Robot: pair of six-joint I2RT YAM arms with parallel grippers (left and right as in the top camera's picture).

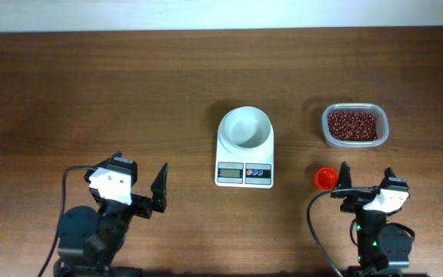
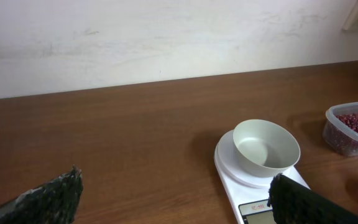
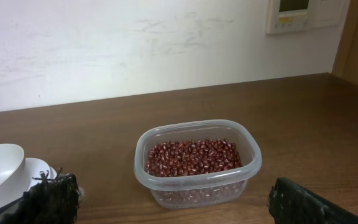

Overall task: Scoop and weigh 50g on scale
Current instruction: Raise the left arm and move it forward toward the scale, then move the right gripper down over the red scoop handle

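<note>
Evidently our left claw [image 1: 139,164] and right claw [image 1: 368,183] gape empty; red scoop [image 1: 325,178] sits beside the right, handy for beans [image 1: 352,125] ahead.

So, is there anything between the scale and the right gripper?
Yes: a small red scoop lies there, close beside the right gripper; from it to the scale the table is bare. The overhead view shows it.

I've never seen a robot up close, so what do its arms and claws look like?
Both arms are black, on round black bases. The left claw and right claw each have a white body and two dark pointed fingers. A black cable loops beside each arm.
</note>
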